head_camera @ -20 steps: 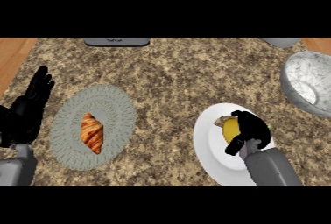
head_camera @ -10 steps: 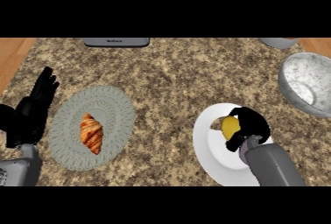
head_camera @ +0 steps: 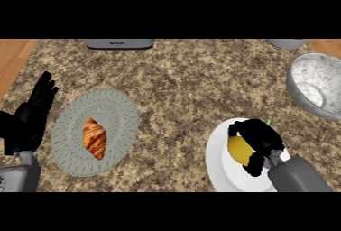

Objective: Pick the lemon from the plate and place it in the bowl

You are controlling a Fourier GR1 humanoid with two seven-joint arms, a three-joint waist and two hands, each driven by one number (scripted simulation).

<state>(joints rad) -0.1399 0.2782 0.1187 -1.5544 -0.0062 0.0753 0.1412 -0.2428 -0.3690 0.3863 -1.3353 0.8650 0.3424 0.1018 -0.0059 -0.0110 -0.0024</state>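
Curling right hand (head_camera: 256,143) fingers round lemon (head_camera: 237,148) on plate (head_camera: 217,163), bowl (head_camera: 318,84) well apart; resting left hand (head_camera: 30,118), fingers straight, together.

Lemon (head_camera: 237,149) on plate (head_camera: 220,162); bowl (head_camera: 313,85) behind right; croissant (head_camera: 94,137) left.

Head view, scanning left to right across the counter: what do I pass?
Left hand → woven mat with the croissant → white plate → lemon in the right hand → grey bowl.

Speckled brown granite counter (head_camera: 193,90); wooden strip (head_camera: 15,56) along left and top-right edges.
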